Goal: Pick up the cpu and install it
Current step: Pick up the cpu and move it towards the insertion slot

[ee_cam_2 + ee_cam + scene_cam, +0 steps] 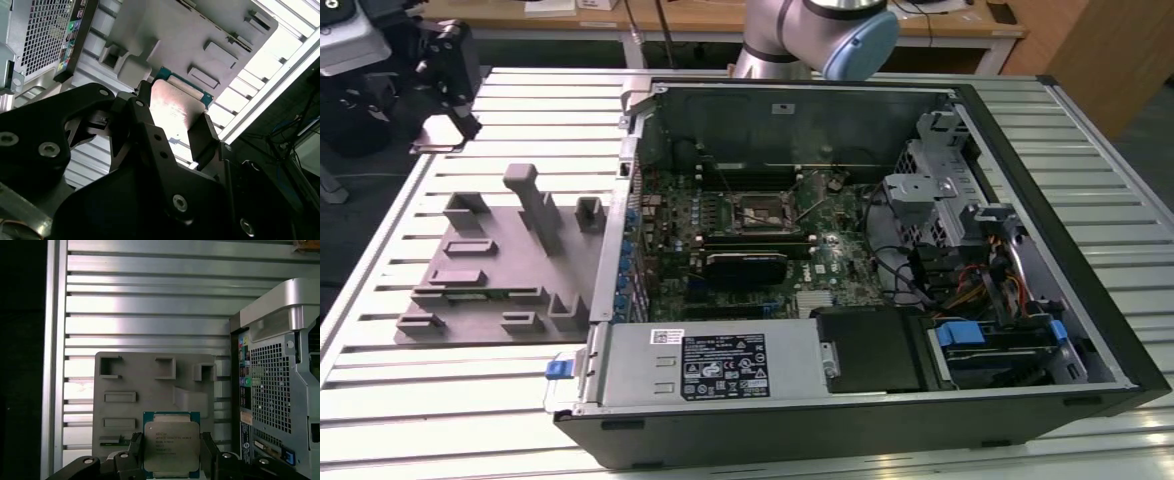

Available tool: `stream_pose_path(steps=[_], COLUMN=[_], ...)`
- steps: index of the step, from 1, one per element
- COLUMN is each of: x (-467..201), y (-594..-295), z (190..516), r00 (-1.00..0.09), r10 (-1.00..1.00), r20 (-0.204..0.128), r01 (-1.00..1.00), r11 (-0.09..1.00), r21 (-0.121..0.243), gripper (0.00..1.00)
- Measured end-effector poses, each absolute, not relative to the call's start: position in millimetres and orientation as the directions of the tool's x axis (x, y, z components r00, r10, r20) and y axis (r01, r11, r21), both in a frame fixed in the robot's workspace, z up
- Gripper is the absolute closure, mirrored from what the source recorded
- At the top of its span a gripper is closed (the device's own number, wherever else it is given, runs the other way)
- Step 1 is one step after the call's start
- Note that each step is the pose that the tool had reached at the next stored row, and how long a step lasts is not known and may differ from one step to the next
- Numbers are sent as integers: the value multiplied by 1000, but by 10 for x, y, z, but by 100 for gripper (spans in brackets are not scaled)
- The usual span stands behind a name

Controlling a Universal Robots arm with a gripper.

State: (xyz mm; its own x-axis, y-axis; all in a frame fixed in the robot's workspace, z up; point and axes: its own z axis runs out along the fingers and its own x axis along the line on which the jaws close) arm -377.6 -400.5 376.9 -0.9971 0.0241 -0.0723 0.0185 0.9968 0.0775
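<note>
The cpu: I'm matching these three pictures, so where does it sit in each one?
Exterior view: too small to tell; the grey fixture tray lies at the exterior view's left.
First wrist view: the cpu faces the camera, clamped by the gripper, in front of the tray.
Second wrist view: the cpu is seen at a slant, clamped by the gripper, with the tray behind it.
Shared landmark: the grey fixture tray.

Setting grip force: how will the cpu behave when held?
Likely rigid: the cpu looks like a flat metal-topped plate. Probably slippery, its top glares in the second wrist view. The gripper pinches thin edges, so it might tilt.
</note>
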Motion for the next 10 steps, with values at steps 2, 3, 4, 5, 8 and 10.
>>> stream_pose_path(steps=[2,3,4,5,8,10], x=[-3748,-3734,-3721,-3706,-3662,-3633], y=[-4005,-4005,-4005,-4005,-4004,-4005], z=[3770,3770,3770,3770,3769,3770], r00=[-997,-997,-997,-997,-997,-997], r10=[24,24,24,24,24,24], r20=[-72,-72,-72,-72,-72,-72], r01=[18,18,18,18,18,18], r11=[997,997,997,997,997,997], r21=[77,77,77,77,78,77], gripper=[46,46,46,46,46,46])
